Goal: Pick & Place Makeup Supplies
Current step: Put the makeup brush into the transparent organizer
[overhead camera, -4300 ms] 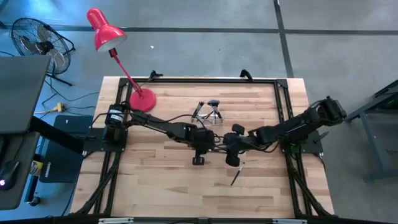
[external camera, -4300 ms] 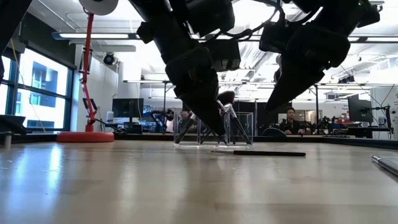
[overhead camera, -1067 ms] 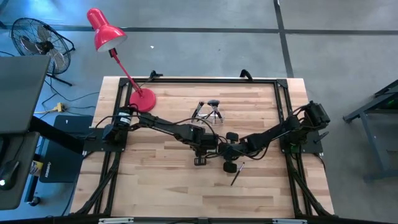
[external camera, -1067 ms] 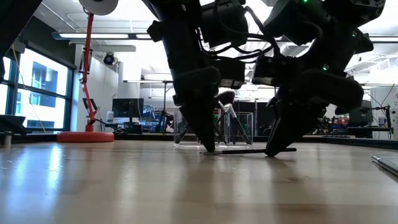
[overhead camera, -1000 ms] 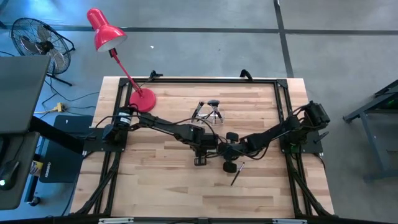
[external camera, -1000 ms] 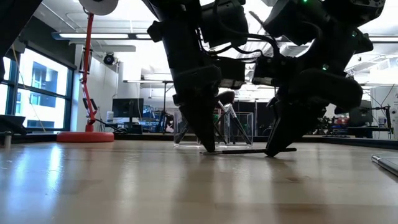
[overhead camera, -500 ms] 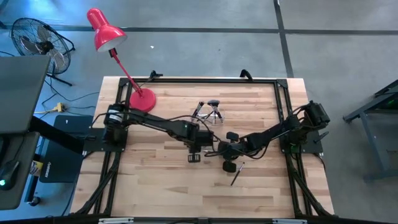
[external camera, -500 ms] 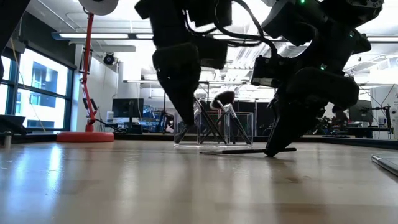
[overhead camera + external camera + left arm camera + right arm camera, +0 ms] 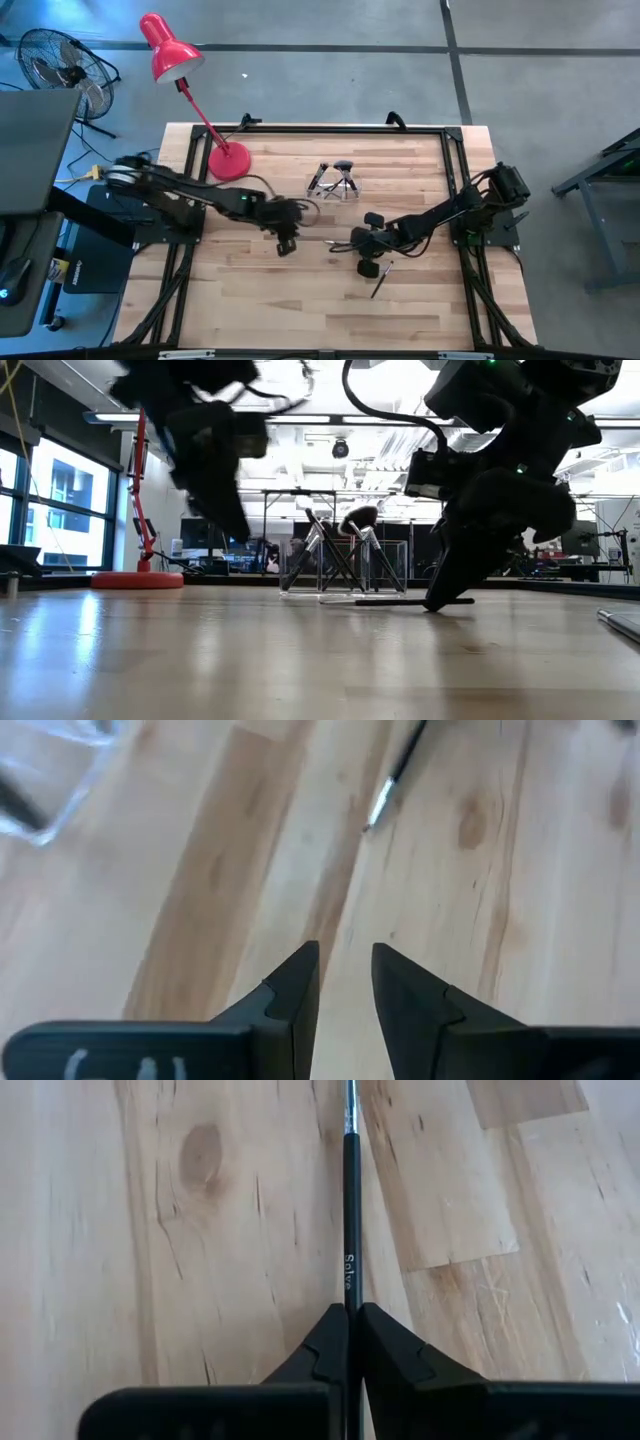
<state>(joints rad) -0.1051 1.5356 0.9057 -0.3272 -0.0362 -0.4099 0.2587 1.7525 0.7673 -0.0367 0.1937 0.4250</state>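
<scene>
Mid-table, left claw (image 9: 286,243) withdrawn, liner (image 9: 349,1230) pinched.

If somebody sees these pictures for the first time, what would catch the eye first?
Probably the red desk lamp at the table's far left corner. Next, the right gripper low at mid-table, jaws shut on a thin dark brush lying on the wood, while the left gripper hangs open nearby.
</scene>
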